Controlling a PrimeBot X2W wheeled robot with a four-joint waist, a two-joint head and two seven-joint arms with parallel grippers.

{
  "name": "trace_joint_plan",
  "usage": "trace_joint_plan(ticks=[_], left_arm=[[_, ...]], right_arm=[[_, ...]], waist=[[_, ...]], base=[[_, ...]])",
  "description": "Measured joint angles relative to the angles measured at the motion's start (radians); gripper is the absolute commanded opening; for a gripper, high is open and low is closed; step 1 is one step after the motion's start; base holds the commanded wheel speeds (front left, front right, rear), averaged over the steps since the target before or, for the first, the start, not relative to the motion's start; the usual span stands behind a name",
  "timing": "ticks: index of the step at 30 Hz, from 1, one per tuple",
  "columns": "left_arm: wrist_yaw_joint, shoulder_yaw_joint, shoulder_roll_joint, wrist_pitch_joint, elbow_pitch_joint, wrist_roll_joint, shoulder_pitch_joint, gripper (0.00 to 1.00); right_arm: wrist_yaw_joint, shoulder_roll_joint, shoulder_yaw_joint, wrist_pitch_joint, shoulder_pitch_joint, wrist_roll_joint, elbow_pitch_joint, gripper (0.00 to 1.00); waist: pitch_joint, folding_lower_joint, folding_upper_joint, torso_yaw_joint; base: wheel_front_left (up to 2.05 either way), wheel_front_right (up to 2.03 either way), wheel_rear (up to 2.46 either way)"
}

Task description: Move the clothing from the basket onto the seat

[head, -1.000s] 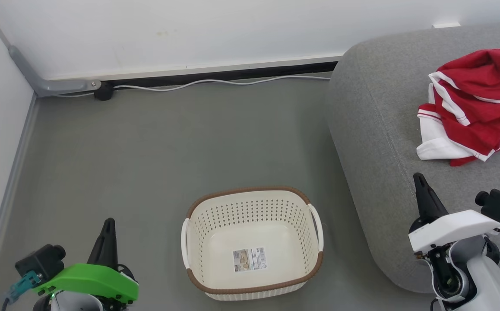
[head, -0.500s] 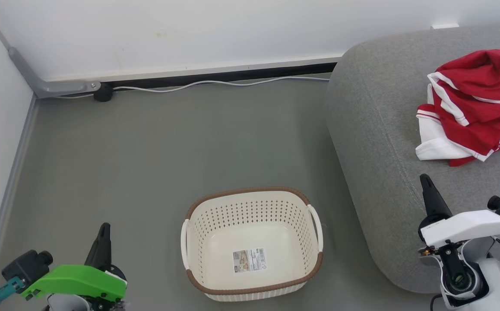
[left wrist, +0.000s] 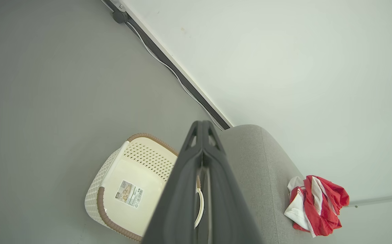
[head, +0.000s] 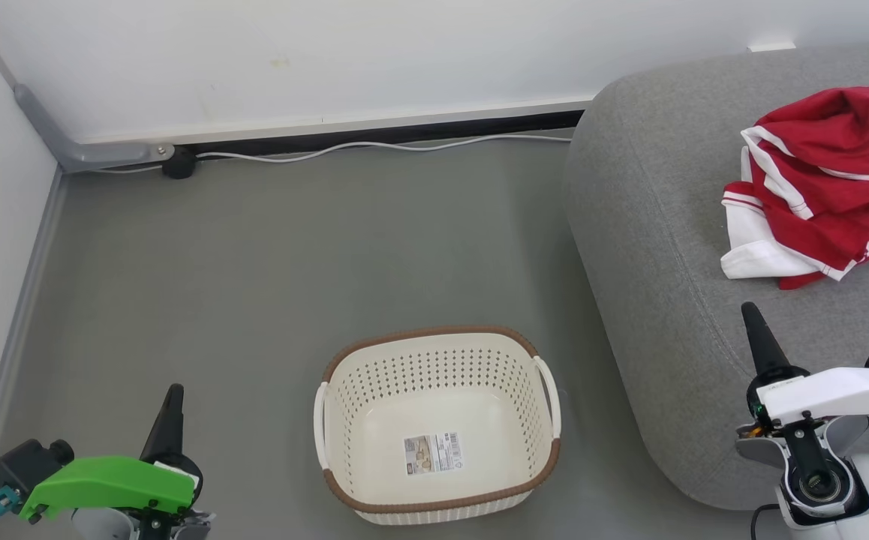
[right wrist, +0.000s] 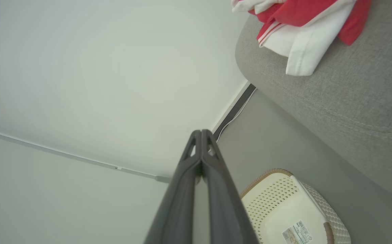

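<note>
The red clothes (head: pixel 828 180) with their white trim lie in a crumpled heap on the grey seat (head: pixel 652 262). They are toward its far right side in the head view, with one white flap spilling toward the seat's rounded edge. The basket (head: pixel 434 331) stands on the grey floor (head: pixel 254 255) to the left of the seat, with a strip of floor between them. Its inside is bare cream plastic with a paper label (head: pixel 433 452) stuck to the bottom (the brown rim runs along the near and far ends, the white handles along the sides).

The left tool (head: pixel 172 401) sits at the lower left of the head view, over the floor and well to the left of the basket. Its dark fingers point up the picture from under a green cover (head: pixel 112 484). In the left wrist view the two fingers meet at the tip, closed on each other. The right tool (head: pixel 751 319) is at the lower right, above the near part of the seat, below the clothes and apart from them. Its fingers rise from a white cover (head: pixel 832 394) and are pressed together in the same way, as the right wrist view shows. A white cable (head: pixel 374 144) runs along the foot of the pale wall (head: pixel 404 60) behind the basket.
</note>
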Motion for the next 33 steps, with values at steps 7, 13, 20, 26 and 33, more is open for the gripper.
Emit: trace_joint_plan(ticks=[7,13,20,26,33], left_arm=[[-0.017,0.020,-0.002,0.019,0.014,-0.095,-0.012,0.00],[-0.039,0.036,-0.008,0.034,0.030,-0.182,-0.017,0.00],[-0.054,0.058,-0.013,0.046,0.045,-0.279,-0.029,0.00],[-0.072,0.071,-0.015,0.061,0.056,-0.350,-0.037,0.00],[-0.088,0.092,-0.017,0.079,0.073,-0.442,-0.046,0.00]], right_arm=[[0.012,0.010,-0.027,0.019,-0.001,0.088,0.004,0.00],[0.023,0.019,-0.055,0.040,-0.001,0.179,0.008,0.00],[0.037,0.029,-0.082,0.061,-0.002,0.269,0.012,0.00],[0.046,0.034,-0.106,0.077,-0.002,0.344,0.014,0.00],[0.056,0.045,-0.132,0.098,-0.004,0.437,0.017,0.00]], waist=[[-0.002,0.0000,-0.0001,-0.001],[-0.003,0.0000,0.0000,-0.002],[-0.005,0.0000,0.0000,-0.003],[-0.006,0.0000,0.0000,-0.003],[-0.008,0.0000,0.0000,-0.004]], base=[[0.00,0.00,0.00],[0.00,0.00,0.00],[0.00,0.00,0.00],[0.00,0.00,0.00],[0.00,0.00,0.00]])
